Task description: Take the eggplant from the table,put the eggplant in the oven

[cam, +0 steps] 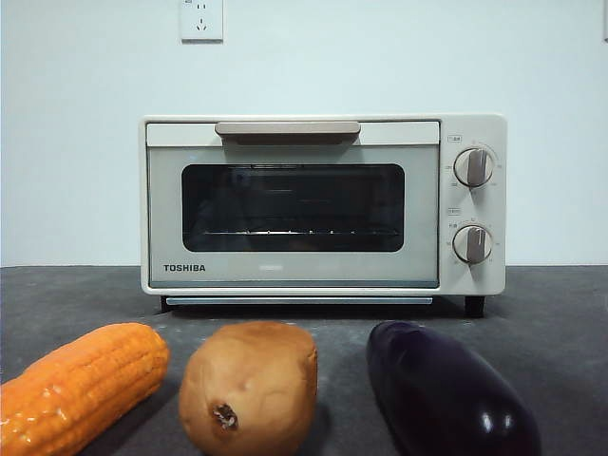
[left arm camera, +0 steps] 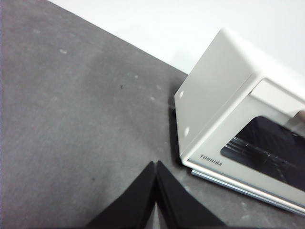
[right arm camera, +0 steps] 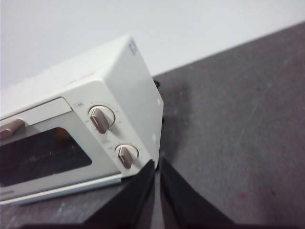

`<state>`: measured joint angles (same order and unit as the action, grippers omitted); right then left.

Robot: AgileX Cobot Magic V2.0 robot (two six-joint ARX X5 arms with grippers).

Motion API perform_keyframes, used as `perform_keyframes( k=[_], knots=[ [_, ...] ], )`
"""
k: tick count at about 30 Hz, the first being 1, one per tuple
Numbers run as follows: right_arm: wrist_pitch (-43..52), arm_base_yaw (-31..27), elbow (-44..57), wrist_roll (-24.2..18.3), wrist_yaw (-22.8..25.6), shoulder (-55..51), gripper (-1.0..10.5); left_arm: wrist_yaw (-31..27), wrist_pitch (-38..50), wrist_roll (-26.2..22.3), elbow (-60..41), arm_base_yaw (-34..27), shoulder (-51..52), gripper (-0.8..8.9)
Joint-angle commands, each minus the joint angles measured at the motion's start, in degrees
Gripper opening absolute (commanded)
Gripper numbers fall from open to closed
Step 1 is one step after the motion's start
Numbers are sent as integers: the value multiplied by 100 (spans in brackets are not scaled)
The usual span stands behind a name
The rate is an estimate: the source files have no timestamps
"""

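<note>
The glossy dark purple eggplant [cam: 446,394] lies on the grey table [cam: 551,313] at the front right. Behind it stands the cream-white Toshiba oven [cam: 323,204] with its door closed and its beige handle [cam: 287,128] at the top. My left gripper [left arm camera: 156,164] is shut and hangs above bare table beside the oven's [left arm camera: 224,109] left side. My right gripper [right arm camera: 157,163] is shut too, near the oven's [right arm camera: 86,124] knob-side corner. Neither gripper appears in the front view, and the eggplant shows in no wrist view.
A brown potato [cam: 249,388] sits in the front middle and an orange corn cob [cam: 81,385] at the front left. A white wall with a socket [cam: 201,19] stands behind the oven.
</note>
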<state>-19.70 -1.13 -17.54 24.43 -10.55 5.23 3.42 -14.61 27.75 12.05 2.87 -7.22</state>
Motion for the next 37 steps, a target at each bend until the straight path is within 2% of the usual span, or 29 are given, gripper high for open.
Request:
perform_keyframes(
  k=[1, 3, 9, 15, 17, 20, 22, 25, 27, 30, 32, 37],
  knots=[
    [-256, 2, -560, -146, -24, 308, 4, 111, -48, -177, 417, 4, -409, 4],
    [-439, 2, -839, -254, -66, 509, 4, 160, -170, -208, 675, 4, -719, 4],
    [-1261, 4, -1871, -629, -365, 1401, 4, 787, -485, -662, 1622, 15, -1840, 4],
    [-2476, 22, -2852, -1025, -1019, 2452, 4, 1379, -964, -1158, 2677, 28, -2874, 4],
    [-2898, 55, -3132, -1163, -1386, 2806, 14, 1519, -1163, -1266, 3023, 70, -3187, 4],
    [-3338, 133, -3410, -1161, -1967, 3235, 79, 1659, -1349, -1362, 3414, 188, -3547, 4],
    [-3486, 216, -3486, -1064, -2297, 3467, 168, 1663, -1399, -1368, 3606, 302, -3727, 4],
    [-3504, 398, -3486, -981, -2647, 3709, 304, 1663, -1410, -1427, 3803, 485, -3928, 4],
    [-3469, 562, -3486, -981, -2747, 3829, 339, 1663, -1414, -1508, 3893, 599, -4028, 4],
    [-3427, 942, -3488, -927, -2717, 4035, 342, 1661, -1416, -1530, 3995, 774, -4162, 4],
    [-3407, 1436, -3486, -728, -2424, 4269, 348, 1661, -1414, -1530, 4044, 927, -4269, 4],
    [-3123, 3224, -3486, -57, -468, 5176, 395, 1659, -1421, -1528, 4094, 1222, -4485, 4]
  ],
)
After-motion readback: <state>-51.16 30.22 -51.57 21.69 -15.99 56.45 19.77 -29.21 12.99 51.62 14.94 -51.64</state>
